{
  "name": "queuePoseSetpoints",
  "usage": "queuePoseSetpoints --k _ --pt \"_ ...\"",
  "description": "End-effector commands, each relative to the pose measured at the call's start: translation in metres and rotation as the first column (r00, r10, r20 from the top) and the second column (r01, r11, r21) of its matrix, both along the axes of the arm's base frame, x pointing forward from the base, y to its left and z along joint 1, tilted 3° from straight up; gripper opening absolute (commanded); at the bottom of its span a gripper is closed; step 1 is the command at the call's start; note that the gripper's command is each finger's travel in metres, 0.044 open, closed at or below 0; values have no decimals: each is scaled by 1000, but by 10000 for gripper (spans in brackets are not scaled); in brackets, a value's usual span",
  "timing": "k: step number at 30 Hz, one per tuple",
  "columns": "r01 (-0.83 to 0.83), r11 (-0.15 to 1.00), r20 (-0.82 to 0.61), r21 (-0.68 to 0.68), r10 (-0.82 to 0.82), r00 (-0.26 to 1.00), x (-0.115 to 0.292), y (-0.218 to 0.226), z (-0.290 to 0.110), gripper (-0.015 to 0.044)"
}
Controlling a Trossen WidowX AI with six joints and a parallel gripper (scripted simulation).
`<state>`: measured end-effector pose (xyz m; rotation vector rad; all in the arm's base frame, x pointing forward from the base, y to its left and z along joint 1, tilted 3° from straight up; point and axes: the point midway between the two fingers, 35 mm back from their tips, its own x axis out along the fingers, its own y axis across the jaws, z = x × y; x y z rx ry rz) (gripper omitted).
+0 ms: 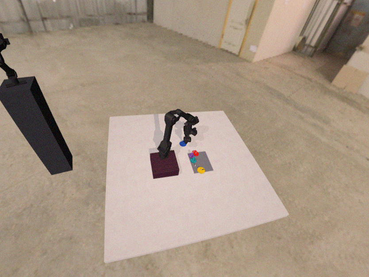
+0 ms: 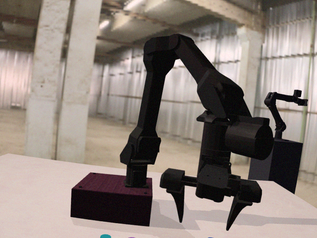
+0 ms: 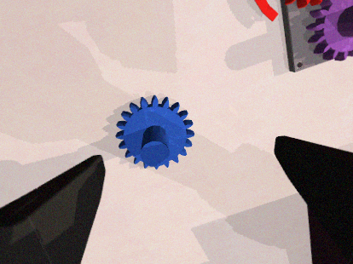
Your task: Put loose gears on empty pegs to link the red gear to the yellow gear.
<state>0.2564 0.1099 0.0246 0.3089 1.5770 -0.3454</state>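
My gripper (image 2: 203,225) (image 3: 190,153) is open and empty, above the table around the blue gear, which lies nearer the left finger in the wrist view. The blue gear (image 1: 182,144) (image 3: 154,115) stands on the table off the board, its knob up. On the grey board (image 1: 206,160) (image 3: 299,51) are the red gear (image 1: 196,153) (image 3: 303,2), the purple gear (image 1: 191,155) (image 3: 330,36) beside it, the teal gear (image 1: 193,160) (image 2: 105,235), and the yellow gear (image 1: 200,170) with its black stripe. A bare peg (image 1: 195,165) shows between teal and yellow. Exact tooth contact is too small to tell.
The arm's dark maroon base block (image 1: 164,163) (image 2: 111,202) stands beside the board. The red arrow (image 3: 268,8) lies by the red gear. A second arm on a tall dark pedestal (image 1: 35,128) (image 2: 285,164) stands off the white table (image 1: 178,214).
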Motion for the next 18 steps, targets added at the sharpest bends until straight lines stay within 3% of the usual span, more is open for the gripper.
queuePoseSetpoints --k 1,18 --pt "193 981 0 5 -193 981 -7 26 2 440" --pt "193 981 0 5 -193 981 -8 26 -22 440"
